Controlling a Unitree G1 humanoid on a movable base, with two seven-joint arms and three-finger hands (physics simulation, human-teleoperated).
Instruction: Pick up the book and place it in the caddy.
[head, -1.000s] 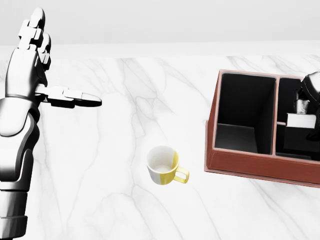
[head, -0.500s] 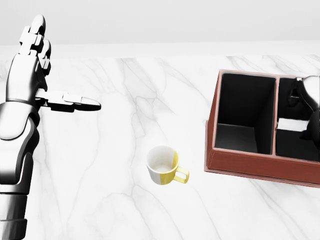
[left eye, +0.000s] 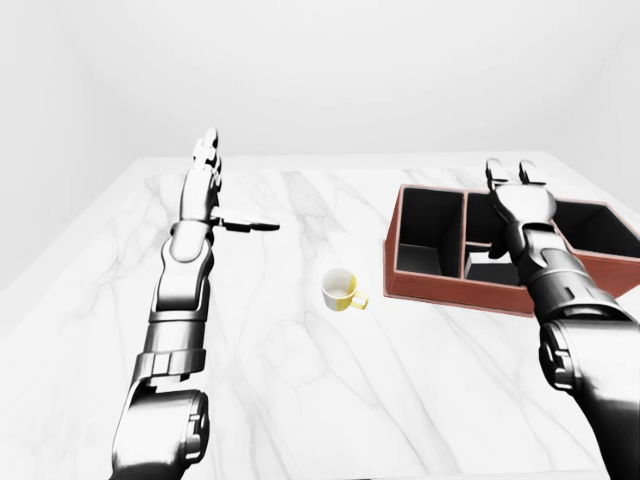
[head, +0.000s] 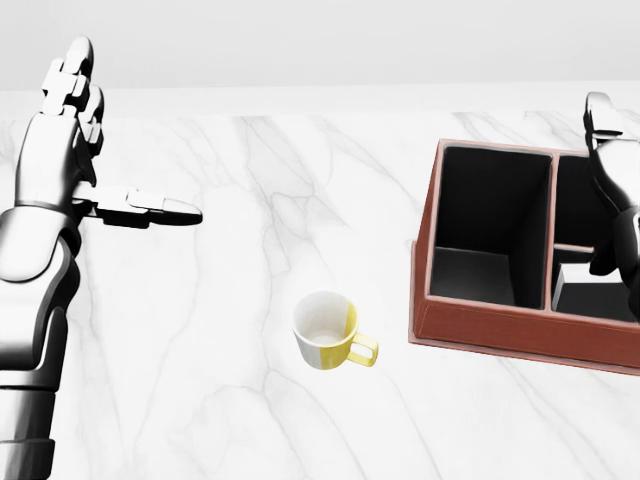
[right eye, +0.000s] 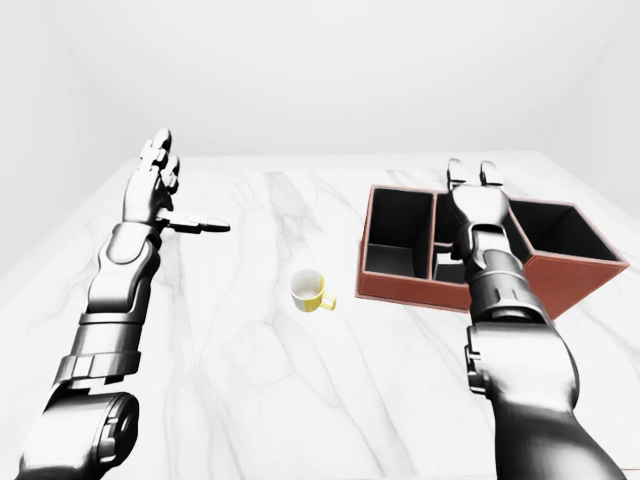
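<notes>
The book (head: 572, 284) lies low inside the middle compartment of the brown caddy (head: 480, 326), at the right of the head view. Only the book's pale edge and dark cover show, partly behind my right wrist. My right hand (left eye: 515, 185) is open above that compartment with its fingers stretched upward, apart from the book. At the left of the head view my left hand (head: 72, 128) is open too, raised over the marble table (head: 220, 300) with the thumb pointing right and nothing in it.
A white and yellow mug (head: 328, 333) stands upright on the table just left of the caddy. The caddy's left compartment (head: 480, 240) is dark and holds nothing visible. The table's far edge runs along the top of the head view.
My right hand has opened and lifted away from the book. The book has sunk deeper into the caddy's middle compartment. My left hand has barely moved.
</notes>
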